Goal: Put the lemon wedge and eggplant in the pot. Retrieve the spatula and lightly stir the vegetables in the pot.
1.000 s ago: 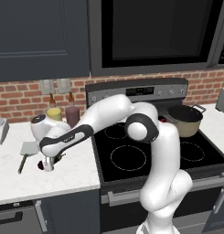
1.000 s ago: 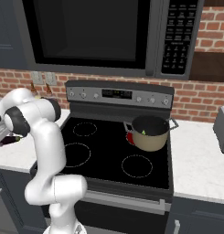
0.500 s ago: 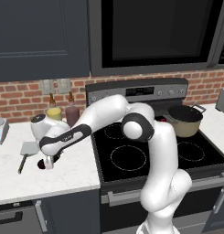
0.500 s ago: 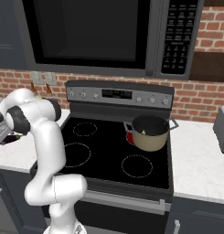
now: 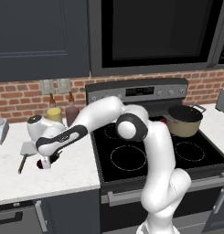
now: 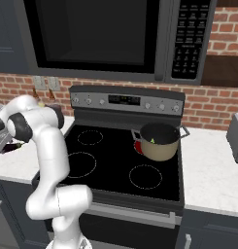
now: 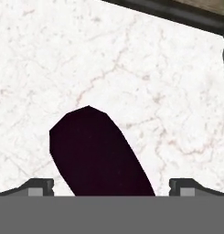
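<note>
Fingers point(image 7: 111, 186) spread wide, one each side of eggplant point(image 7: 97, 153) lying on white tabletop point(image 7: 145, 82); contact unclear. Long axis runs away from hand, slightly oblique.

My white arm with dark joints, deep purple-black eggplant point(image 7: 97, 153) on white grey-veined counter point(image 5: 72, 167), tan pot point(image 6: 160, 141) with dark inside, black stovetop point(image 6: 115, 163), red brick wall point(image 5: 22, 98), grey spatula point(image 5: 25, 151) blade.

You're looking at a home kitchen.
A black glass-top stove point(image 5: 154, 151) sits below a dark built-in microwave point(image 6: 106, 36), with red brick backsplash point(image 5: 22, 98) and white marble counter point(image 5: 63, 171).
</note>
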Robot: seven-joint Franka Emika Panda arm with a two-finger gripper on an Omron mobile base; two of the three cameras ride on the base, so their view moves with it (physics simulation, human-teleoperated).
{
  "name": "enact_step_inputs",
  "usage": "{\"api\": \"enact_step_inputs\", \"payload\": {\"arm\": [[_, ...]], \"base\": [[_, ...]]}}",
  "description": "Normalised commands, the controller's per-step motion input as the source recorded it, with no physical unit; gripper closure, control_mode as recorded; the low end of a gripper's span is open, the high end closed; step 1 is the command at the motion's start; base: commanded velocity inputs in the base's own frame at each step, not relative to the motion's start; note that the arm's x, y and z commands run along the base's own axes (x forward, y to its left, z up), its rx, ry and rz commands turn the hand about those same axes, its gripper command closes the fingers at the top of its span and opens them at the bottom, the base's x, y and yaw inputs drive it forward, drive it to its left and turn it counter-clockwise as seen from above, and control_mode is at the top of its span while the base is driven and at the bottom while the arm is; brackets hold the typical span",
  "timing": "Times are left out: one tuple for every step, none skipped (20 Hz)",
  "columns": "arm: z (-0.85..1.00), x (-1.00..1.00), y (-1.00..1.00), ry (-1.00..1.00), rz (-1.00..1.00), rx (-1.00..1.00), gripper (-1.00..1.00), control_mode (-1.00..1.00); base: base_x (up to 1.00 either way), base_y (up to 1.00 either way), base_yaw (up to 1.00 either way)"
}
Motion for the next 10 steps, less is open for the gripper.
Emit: {"api": "enact_step_inputs", "payload": {"arm": [[-0.17, 0.0, 0.21, 0.0, 0.09, 0.0, -1.0, -1.0], [-0.21, 0.0, 0.21, 0.0, 0.09, 0.0, -1.0, -1.0], [-0.25, 0.0, 0.18, 0.0, 0.09, 0.0, -1.0, -1.0], [-0.26, 0.0, 0.1, 0.0, 0.08, 0.0, -1.0, -1.0], [-0.3, 0.0, 0.04, 0.0, 0.07, 0.0, -1.0, -1.0], [-0.31, 0.0, 0.0, 0.0, 0.06, 0.0, -1.0, -1.0], [-0.31, 0.0, 0.0, 0.0, 0.05, 0.0, -1.0, -1.0], [-0.33, 0.0, 0.0, 0.0, 0.04, 0.0, -1.0, -1.0], [-0.34, 0.0, 0.0, 0.0, 0.02, 0.0, -1.0, -1.0], [-0.33, 0.0, 0.0, 0.0, 0.01, 0.0, -1.0, -1.0]], "base": [[0.0, 0.0, 0.0], [0.0, 0.0, 0.0], [0.0, 0.0, 0.0], [0.0, 0.0, 0.0], [0.0, 0.0, 0.0], [0.0, 0.0, 0.0], [0.0, 0.0, 0.0], [0.0, 0.0, 0.0], [0.0, 0.0, 0.0], [0.0, 0.0, 0.0]]}}
